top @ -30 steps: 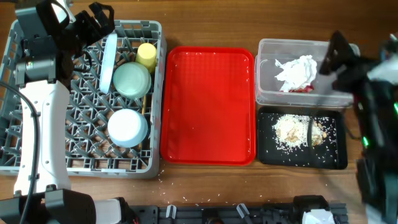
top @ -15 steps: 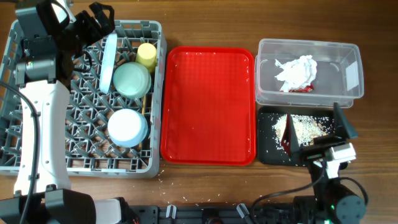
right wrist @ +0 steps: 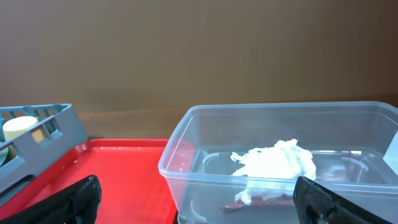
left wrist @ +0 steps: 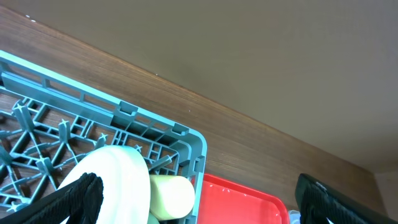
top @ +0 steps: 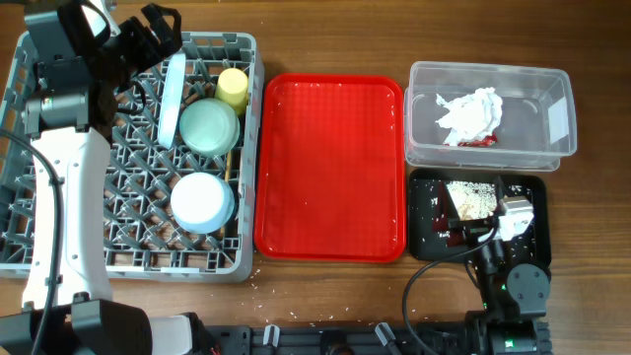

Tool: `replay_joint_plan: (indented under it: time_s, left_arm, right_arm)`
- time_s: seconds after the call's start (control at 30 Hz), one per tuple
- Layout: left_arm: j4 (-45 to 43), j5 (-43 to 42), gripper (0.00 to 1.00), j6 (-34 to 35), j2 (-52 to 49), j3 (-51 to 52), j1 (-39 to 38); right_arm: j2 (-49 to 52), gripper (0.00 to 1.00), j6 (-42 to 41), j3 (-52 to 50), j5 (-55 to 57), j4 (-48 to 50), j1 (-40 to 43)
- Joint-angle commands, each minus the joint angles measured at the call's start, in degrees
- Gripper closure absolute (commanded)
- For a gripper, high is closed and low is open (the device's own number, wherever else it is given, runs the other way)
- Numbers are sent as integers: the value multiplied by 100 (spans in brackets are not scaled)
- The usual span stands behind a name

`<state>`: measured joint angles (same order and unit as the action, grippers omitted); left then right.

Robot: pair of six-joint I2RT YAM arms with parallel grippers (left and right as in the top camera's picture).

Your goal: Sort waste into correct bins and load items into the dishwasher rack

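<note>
In the clear tub [top: 426,71], the napkin [top: 471,112] is likely light and soft, pinchable at any raised fold; crumbs [top: 471,198] in the black tray [top: 424,247] look loose. Left pincer [left wrist: 202,196] and right pincer [right wrist: 199,196] stand apart, empty.

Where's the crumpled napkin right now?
Overhead view: the napkin lies inside the clear tub at the right, just beyond the black tray and beside the red tray.

The table [top: 325,296] was brown wood with a fine grain running lengthwise, evenly lit, with only soft shadows. Pale specks [top: 258,288] lay scattered on it near the front edge. Behind it, in both wrist views, stood a plain dull-brown wall [right wrist: 186,50].
</note>
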<state>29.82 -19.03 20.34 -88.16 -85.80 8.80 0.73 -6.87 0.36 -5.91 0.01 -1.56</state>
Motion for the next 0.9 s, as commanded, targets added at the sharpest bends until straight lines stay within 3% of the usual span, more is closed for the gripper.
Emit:
replay_joint_plan:
  time_s: [0.0, 0.53, 0.73, 0.87]
  left_arm:
    - [-15, -66, 0, 50, 37, -57, 11]
    - [267, -63, 0, 50, 199, -55, -131]
    - [1228, -66, 0, 50, 1574, -46, -505]
    - [1421, -66, 0, 48, 2879, -46, -570]
  right_arm:
    - [-52, 0, -103, -7, 105, 28, 15]
    - [-15, 0, -101, -7, 105, 28, 15]
    - [-15, 0, -101, -7, 105, 28, 15]
    - [-15, 0, -98, -7, 105, 28, 15]
